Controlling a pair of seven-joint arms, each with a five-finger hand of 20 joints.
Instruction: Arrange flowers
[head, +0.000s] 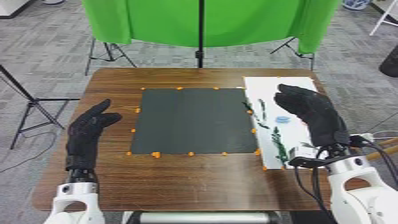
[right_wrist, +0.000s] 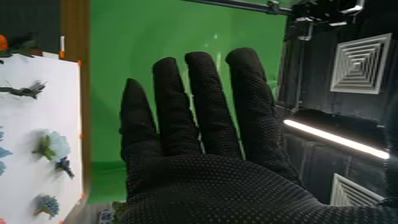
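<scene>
Plainly idle side: left hand, held over the left part of the brown table, likely parked there so the other arm can work freely.
Left fingers: bent and close together, thumb apart, nothing gripped.
Middle ground: dark mat, lying flat, probably the backdrop on which the flowers are to be composed; one mat.
Mat border: orange markers, set round the edges, presumably to pin it or mark the working area; roughly a dozen.
Supply side: white sheet, just beside the mat's right edge, pale perhaps so that stems and petals stand out for picking; one sheet.
Green stems: laid lengthwise on the sheet, perhaps for easy lifting one by one; at least three, an exact count being uncertain.
Blooms: on the same sheet, spaced apart, likely to allow a clean pinch; the head view gives one light blue flower, the right wrist view three bluish heads, among them a pale blue-green bloom and a smaller blue bloom.
Working side: right hand, above the sheet, well placed for a pick; two robot hands in all.
Right fingers: straight, slightly spread, clamped on nothing.
</scene>
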